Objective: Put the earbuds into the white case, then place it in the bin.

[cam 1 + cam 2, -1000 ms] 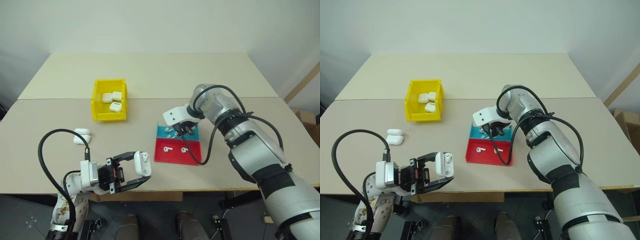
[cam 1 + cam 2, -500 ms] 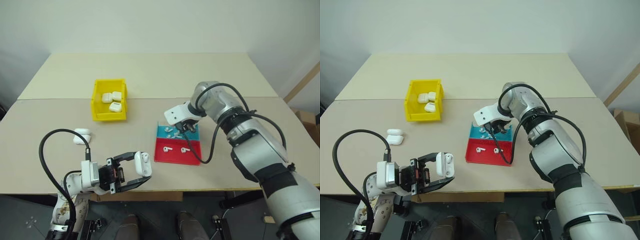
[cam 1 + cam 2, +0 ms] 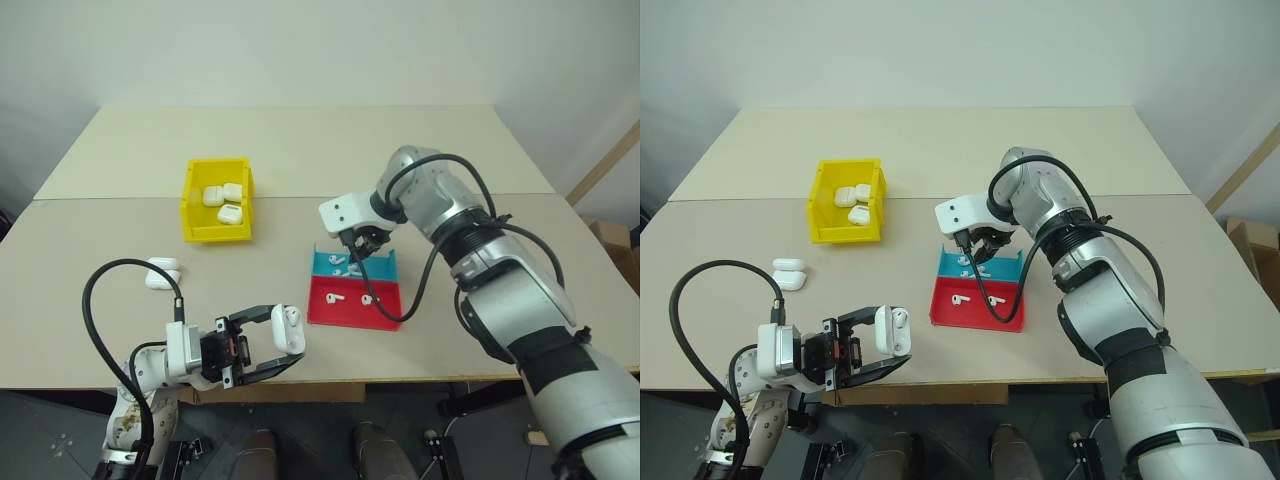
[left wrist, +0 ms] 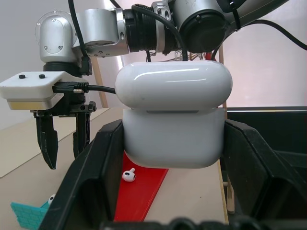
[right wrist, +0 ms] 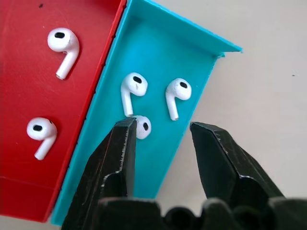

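2 spare glossy white earbud cases point(image 3: 163, 272) at far left, side by side on the beige tabletop point(image 3: 450, 140), untouched. Just beyond, small bright yellow plastic bin point(image 3: 190, 215) with 3 more white cases inside.

Next, near the front edge: left gripper point(image 3: 280, 338) clenched on the white case point(image 4: 172, 115), black fingers point(image 4: 91, 182) pressing both flanks of the lower shell, lid side up and facing toward the tray. Arm tucked low and close, forearm roughly level, gripper pointing to the right. Judged light, stiff and slick; a hold on the lower shell leaves the hinged lid free. Hard to say from the wrist view whether the lid is latched.

Further right, shallow red and blue plastic tray point(image 3: 330, 312) holding the tiny glossy white stemmed earbuds point(image 5: 132, 88): 3 in the blue half, 2 in the red half.

Over the blue half, right gripper point(image 5: 160, 127) released, fingers apart with nothing between them, 1 earbud lying just beside a fingertip. Arm stretched forward, wrist bent steeply down.

Likely near-weightless, hard, rounded and slippery, so prone to squirting out of a pinch. Best taken across the bulb or where the stem meets it, gently, with both pads square on. Bare stem ends best avoided.
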You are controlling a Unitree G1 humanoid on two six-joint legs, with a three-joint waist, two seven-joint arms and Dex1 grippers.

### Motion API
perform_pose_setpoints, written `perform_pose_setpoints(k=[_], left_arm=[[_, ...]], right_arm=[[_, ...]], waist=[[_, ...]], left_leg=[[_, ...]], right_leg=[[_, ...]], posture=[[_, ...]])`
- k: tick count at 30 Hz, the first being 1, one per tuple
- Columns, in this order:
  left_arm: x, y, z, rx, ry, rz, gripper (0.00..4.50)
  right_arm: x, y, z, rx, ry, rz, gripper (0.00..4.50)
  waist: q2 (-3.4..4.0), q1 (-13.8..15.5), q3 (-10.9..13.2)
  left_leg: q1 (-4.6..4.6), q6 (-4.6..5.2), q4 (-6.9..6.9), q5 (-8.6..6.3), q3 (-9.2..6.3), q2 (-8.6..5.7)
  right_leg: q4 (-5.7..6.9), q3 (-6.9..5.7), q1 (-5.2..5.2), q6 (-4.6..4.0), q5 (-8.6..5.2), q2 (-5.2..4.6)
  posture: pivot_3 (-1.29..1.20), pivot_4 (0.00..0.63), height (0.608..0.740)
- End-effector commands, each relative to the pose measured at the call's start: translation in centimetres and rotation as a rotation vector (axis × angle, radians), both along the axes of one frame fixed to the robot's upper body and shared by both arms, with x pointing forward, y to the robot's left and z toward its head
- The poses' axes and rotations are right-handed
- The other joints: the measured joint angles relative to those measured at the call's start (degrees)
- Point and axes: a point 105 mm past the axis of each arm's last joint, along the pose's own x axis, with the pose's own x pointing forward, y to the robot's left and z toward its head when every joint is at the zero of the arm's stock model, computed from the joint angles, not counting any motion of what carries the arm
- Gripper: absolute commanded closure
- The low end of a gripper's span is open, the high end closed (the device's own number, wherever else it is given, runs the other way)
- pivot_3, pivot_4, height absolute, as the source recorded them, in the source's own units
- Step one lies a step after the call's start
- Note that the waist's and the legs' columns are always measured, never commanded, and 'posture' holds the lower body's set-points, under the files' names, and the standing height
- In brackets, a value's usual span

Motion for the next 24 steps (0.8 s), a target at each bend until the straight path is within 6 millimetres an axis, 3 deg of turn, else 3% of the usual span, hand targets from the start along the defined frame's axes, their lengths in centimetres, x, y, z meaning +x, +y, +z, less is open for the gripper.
perform_pose_setpoints(k=[1, 24], left_arm=[[-0.3, -0.2, 0.7, -0.013, -0.044, -0.006, 1.73], [-0.3, -0.3, 0.5, -0.01, -0.045, 0.0, 1.73]], right_arm=[[-0.3, 0.1, 0.2, 0.002, -0.009, 0.008, 2.43], [0.5, -1.4, -2.2, -0.065, -0.057, -0.001, 2.43]], waist=[[0.0, 0.0, 0.0], [0.0, -0.01, 0.0]], left_leg=[[0.0, 0.0, 0.0, 0.0, 0.0, 0.0], [0.0, 0.0, 0.0, 0.0, 0.0, 0.0]], right_leg=[[0.0, 0.0, 0.0, 0.0, 0.0, 0.0], [0.0, 0.0, 0.0, 0.0, 0.0, 0.0]], posture=[[0.0, 0.15, 0.74], [0.0, 0.15, 0.74]])
